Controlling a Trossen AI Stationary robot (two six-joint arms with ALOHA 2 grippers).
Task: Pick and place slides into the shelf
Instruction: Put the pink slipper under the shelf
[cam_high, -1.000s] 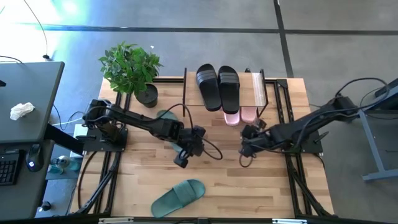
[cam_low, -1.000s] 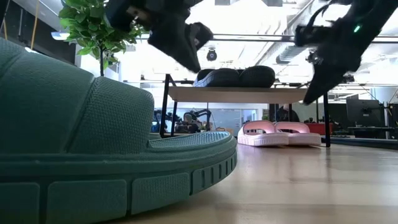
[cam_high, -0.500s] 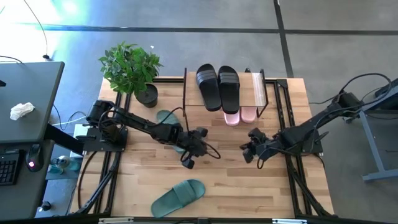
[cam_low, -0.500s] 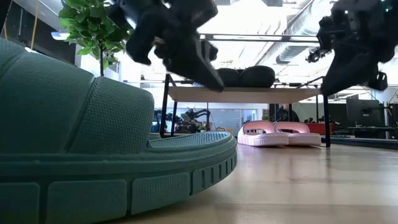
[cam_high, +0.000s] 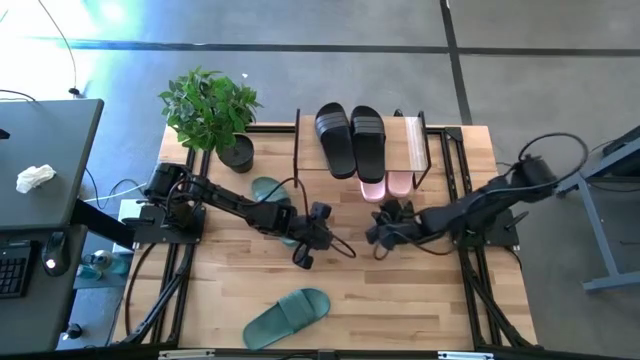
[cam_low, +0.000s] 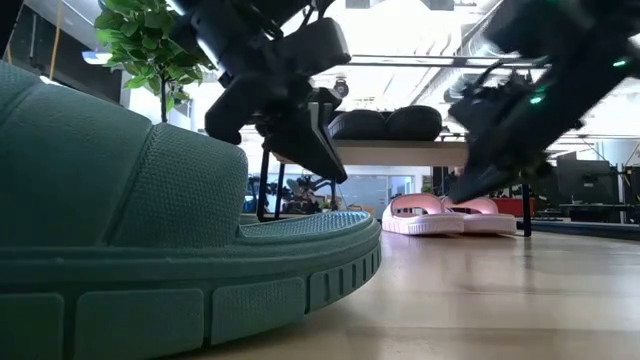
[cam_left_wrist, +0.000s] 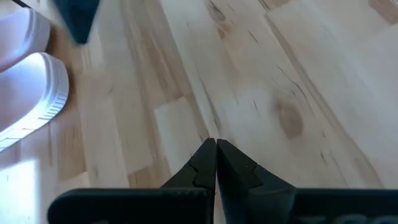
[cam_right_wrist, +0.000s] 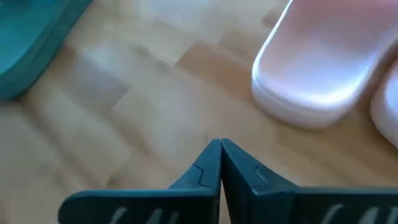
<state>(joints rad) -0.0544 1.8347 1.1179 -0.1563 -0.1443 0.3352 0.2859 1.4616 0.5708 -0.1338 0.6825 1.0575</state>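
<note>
Black slides (cam_high: 351, 139) sit side by side on the light wood top of the shelf (cam_high: 414, 140), which stands at the far edge of the slatted table (cam_high: 420, 290). Under that board, on the table itself, two pink slides (cam_high: 385, 187) lie together with their ends poking out from the shelf's near side; the low view shows them between the black legs. One green slide (cam_high: 287, 317) lies alone near the front edge of the table, well apart from the shelf, and fills the left of the low view. A second green slide (cam_high: 268, 190) lies left of the shelf, partly hidden beneath the left arm. The left gripper (cam_high: 305, 254) hangs over bare wood in the middle of the table with its fingers pressed together and nothing between them. The right gripper (cam_high: 376, 236) hovers just in front of the pink pair, its fingers likewise closed and empty, with a pink slide close ahead in its wrist view. A potted plant (cam_high: 212, 108) stands at the table's far left corner.
</note>
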